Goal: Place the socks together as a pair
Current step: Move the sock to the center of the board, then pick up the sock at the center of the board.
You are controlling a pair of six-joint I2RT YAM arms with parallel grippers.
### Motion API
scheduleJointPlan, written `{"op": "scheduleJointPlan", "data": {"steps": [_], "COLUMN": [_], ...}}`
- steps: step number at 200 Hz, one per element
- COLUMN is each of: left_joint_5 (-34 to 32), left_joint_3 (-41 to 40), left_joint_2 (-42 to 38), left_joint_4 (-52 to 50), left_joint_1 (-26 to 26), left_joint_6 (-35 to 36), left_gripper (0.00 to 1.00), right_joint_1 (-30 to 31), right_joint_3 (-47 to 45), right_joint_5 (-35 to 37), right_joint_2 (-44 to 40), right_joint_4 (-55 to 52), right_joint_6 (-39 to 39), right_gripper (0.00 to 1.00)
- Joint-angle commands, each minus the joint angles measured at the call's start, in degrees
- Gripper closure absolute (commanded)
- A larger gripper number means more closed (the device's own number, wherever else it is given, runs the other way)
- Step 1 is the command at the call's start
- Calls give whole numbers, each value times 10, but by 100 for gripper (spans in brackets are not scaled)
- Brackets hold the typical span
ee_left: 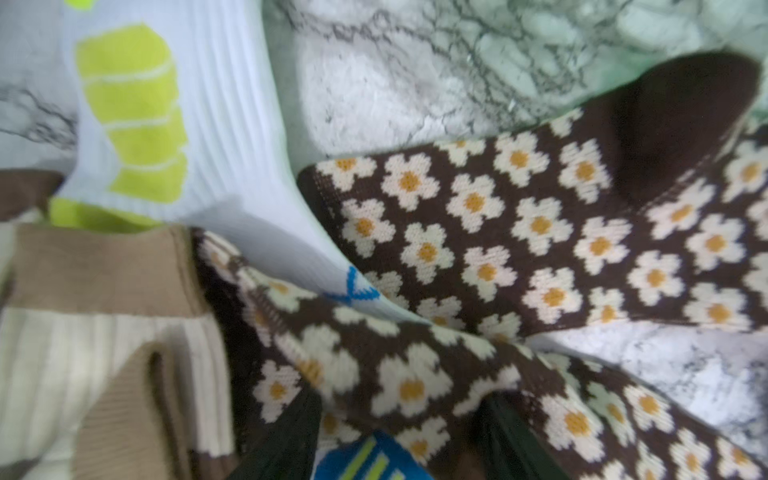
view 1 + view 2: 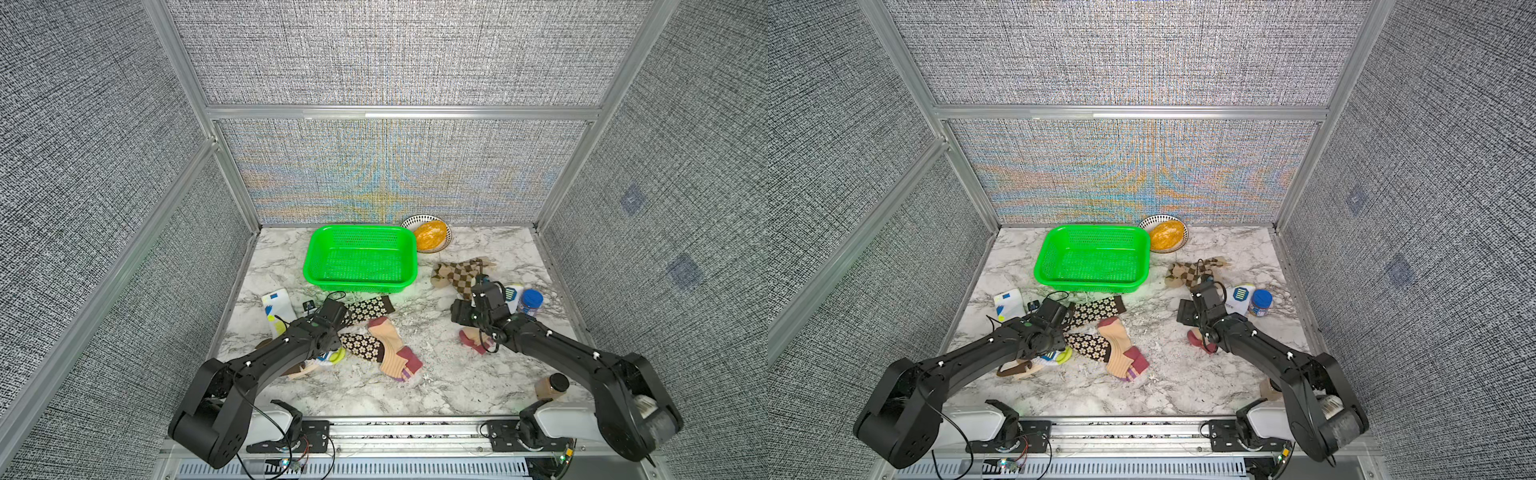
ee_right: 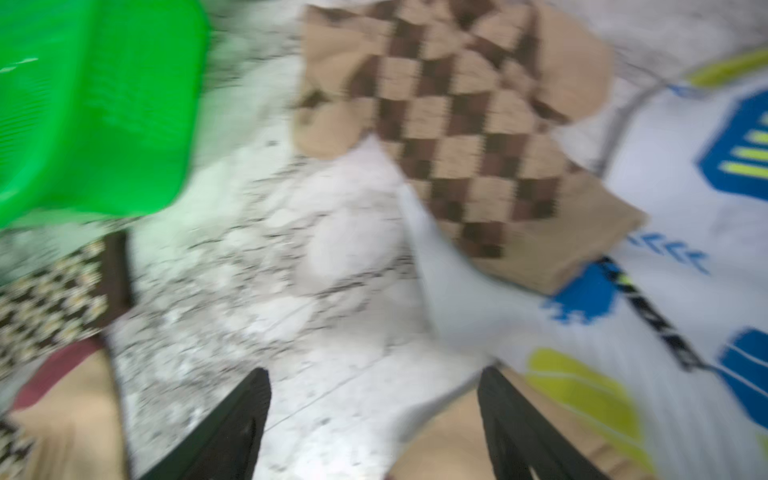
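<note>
Left gripper (image 1: 403, 399) lets go of a fold of the near flowered sock (image 2: 360, 345), its mate, the far flowered sock (image 2: 371, 307), just beside at 1 o'clock, long axis 8-to-2, both 6 o'clock of the green basket (image 2: 357, 286), left arm nearer; right gripper (image 3: 374, 374) spread, holding nothing.

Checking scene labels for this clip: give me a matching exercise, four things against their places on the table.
1 green basket
2 striped bowl
3 tan-brown check socks
4 blue-lidded jar

A beside the white sock, right side
B back edge, holding something orange
C back middle, nothing inside
D just in front of the bowl

Pairs: 1-C, 2-B, 3-D, 4-A.
</note>
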Motion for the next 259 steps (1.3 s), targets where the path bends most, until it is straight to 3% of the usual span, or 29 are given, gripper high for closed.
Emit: {"op": "scheduleJointPlan", "data": {"steps": [1, 23, 68, 138, 176, 210, 235, 259], "left_joint_5": [37, 72, 97, 94, 98, 99, 101, 95], "left_joint_3": [20, 35, 43, 29, 20, 8, 5, 4], "left_joint_2": [-10, -41, -153, -293, -313, -320, -321, -327], "left_joint_4": [7, 13, -5, -82, -95, -94, -94, -101], "left_joint_1": [-1, -26, -69, -71, -71, -71, -71, -71], "left_joint_6": [46, 49, 46, 38, 37, 34, 34, 36], "left_gripper": [36, 27, 11, 9, 9, 9, 9, 10], "right_joint_1": [44, 104, 212, 268, 285, 304, 309, 310], "right_joint_3": [8, -5, -24, 12, -1, 1, 10, 28], "right_joint_5": [-39, -79, -54, -11, -22, -25, -24, -4], "right_joint_2": [-11, 6, 90, 151, 120, 140, 162, 157], "right_joint_4": [-13, -32, -13, -33, -42, -51, -57, -84], "right_joint_6": [-6, 31, 90, 115, 113, 116, 115, 108], "right_gripper": [19, 22, 30, 40, 41, 43, 60, 99]}}
